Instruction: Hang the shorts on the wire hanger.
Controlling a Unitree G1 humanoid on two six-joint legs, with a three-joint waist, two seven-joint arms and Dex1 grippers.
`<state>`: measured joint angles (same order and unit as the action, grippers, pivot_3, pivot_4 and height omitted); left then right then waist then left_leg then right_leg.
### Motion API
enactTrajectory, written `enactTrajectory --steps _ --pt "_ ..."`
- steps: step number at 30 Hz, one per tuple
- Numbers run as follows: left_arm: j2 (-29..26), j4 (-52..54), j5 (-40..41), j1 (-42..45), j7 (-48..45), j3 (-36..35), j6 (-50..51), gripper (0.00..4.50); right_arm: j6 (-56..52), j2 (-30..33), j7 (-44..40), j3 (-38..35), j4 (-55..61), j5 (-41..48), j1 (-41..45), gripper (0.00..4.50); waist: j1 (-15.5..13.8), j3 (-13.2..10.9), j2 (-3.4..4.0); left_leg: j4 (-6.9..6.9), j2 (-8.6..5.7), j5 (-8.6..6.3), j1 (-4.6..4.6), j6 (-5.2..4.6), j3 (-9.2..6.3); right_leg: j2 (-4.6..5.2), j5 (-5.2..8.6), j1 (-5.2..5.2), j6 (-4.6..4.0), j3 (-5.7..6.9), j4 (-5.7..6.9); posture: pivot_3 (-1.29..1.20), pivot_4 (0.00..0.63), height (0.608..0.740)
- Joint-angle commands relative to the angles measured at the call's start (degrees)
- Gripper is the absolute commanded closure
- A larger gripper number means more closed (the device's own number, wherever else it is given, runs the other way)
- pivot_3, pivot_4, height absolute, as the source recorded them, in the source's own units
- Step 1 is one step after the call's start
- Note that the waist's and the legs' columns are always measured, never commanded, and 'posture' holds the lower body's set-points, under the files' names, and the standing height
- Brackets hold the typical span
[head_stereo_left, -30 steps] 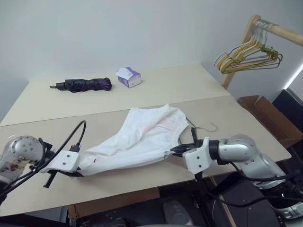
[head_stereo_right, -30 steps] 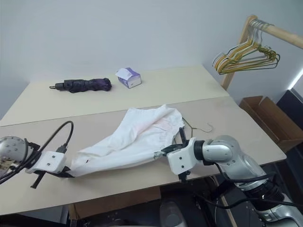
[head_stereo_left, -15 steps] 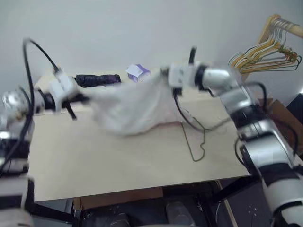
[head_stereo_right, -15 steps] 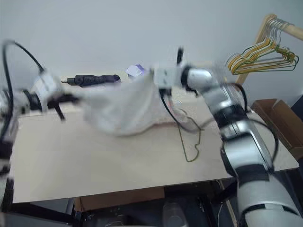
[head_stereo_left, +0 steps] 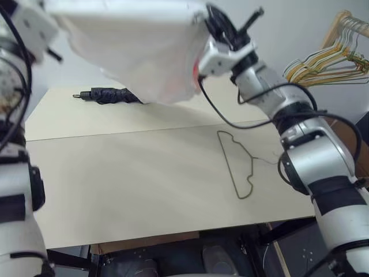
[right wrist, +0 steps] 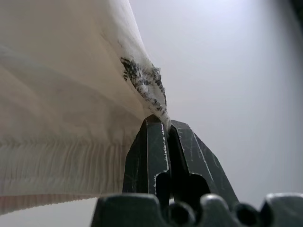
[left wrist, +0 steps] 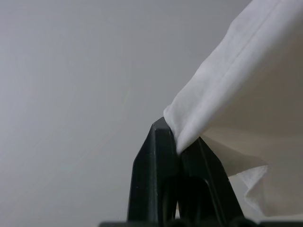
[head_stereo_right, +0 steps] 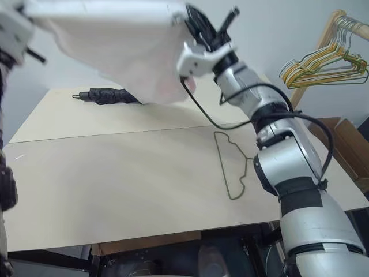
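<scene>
While shorts [head_stereo_left: 138, 52] hang lifted, umbrella [head_stereo_left: 106, 95] partly hidden behind.

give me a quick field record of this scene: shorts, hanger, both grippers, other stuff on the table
shorts: lifted clear of the table, stretched between both grippers
wire hanger: flat on the table, bare
left gripper: jaws shut on a shorts edge
right gripper: jaws shut on the opposite shorts edge
umbrella: folded, lying at the table's far side
hanger bunch: yellow and green, on a wooden rail
</scene>
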<state>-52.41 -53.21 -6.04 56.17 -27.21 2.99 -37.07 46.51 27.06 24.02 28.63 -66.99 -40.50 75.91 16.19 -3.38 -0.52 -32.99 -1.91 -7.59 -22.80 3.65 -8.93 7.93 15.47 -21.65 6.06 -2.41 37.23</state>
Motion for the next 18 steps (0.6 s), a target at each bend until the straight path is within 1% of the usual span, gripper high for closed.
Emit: enactTrajectory --steps 1,3,5,7,11,12,14,16,18 --pt "-2.09 12.54 11.66 -10.11 -16.59 -2.65 1.79 4.47 7.27 1.91 -5.83 0.25 2.01 1.31 -4.22 4.5 0.29 -0.01 -0.01 -0.01 0.0 0.07 -0.01 -0.02 -0.01 0.0 -0.05 0.0 -0.01 0.0 0.0 -0.15 0.0 0.74" --pt "-4.48 21.0 17.0 -19.91 -25.45 -2.9 5.14 4.47 11.5 3.17 -10.05 1.61 2.97 1.02 -8.95 4.5 0.68 -0.01 -0.01 -0.04 0.0 0.19 -0.05 -0.01 -0.03 -0.01 -0.18 -0.05 -0.01 -0.02 0.0 -0.15 0.0 0.74" --pt "-6.42 28.6 20.93 -27.98 -30.79 -3.87 9.15 4.47 14.81 4.6 -13.11 3.0 4.31 0.31 -12.88 4.5 1.24 -0.01 -0.01 -0.07 0.02 0.2 0.01 -0.02 -0.03 -0.05 -0.2 0.0 -0.02 -0.04 0.01 -0.15 0.0 0.74" --pt "-8.63 34.72 23.48 -34.61 -35.03 -4.79 13.27 4.47 16.99 5.89 -15.97 3.58 6.17 0.25 -16.14 4.5 1.18 -0.02 0.0 -0.05 0.02 0.19 0.35 -0.02 -0.07 -0.06 -0.19 0.39 -0.04 -0.02 0.02 -0.14 0.0 0.74" --pt "-12.58 44.73 26.78 -46.76 -39.57 -8.16 21.69 4.47 21.29 9.56 -22.03 4.57 11.01 -0.03 -22.24 4.5 1.19 -0.02 0.0 -0.05 0.05 0.21 0.91 -0.06 -0.07 -0.08 -0.12 0.93 -0.15 -0.02 0.03 -0.15 0.0 0.74" --pt "-13.33 47.4 27.64 -49.74 -40.19 -9.14 24.27 4.47 22.27 10.75 -23.33 4.63 12.51 -0.2 -23.86 4.5 1.1 -0.02 0.01 -0.02 0.08 0.2 1.18 -0.06 -0.09 -0.09 -0.05 1.25 -0.26 0.01 0.0 -0.15 0.0 0.74" --pt "-15.14 51.92 28.95 -54.8 -42.57 -10.43 28.58 4.47 23.03 12.53 -25.68 4.35 15.12 -0.06 -26.51 4.5 0.63 -0.03 0.01 0.03 0.07 0.17 1.46 -0.08 -0.07 -0.09 0.1 1.55 -0.46 -0.01 -0.01 -0.16 0.0 0.74" --pt "-18.0 56.72 29.42 -60.49 -46.47 -10.93 32.5 4.47 23.64 14.09 -28.99 4.07 17.72 1.71 -29.61 4.5 0.53 -0.02 0.0 0.03 0.09 0.17 1.48 -0.08 -0.08 -0.11 0.19 1.55 -0.63 -0.02 -0.02 -0.16 0.0 0.74" --pt "-20.05 60.49 29.74 -64.76 -50.42 -11.53 33.48 4.47 23.1 15.18 -31.51 3.56 20.54 2.74 -32.27 4.5 0.37 -0.03 -0.01 0.04 0.09 0.13 1.46 -0.13 -0.05 -0.11 0.18 1.55 -0.59 -0.03 -0.03 -0.17 0.0 0.74"
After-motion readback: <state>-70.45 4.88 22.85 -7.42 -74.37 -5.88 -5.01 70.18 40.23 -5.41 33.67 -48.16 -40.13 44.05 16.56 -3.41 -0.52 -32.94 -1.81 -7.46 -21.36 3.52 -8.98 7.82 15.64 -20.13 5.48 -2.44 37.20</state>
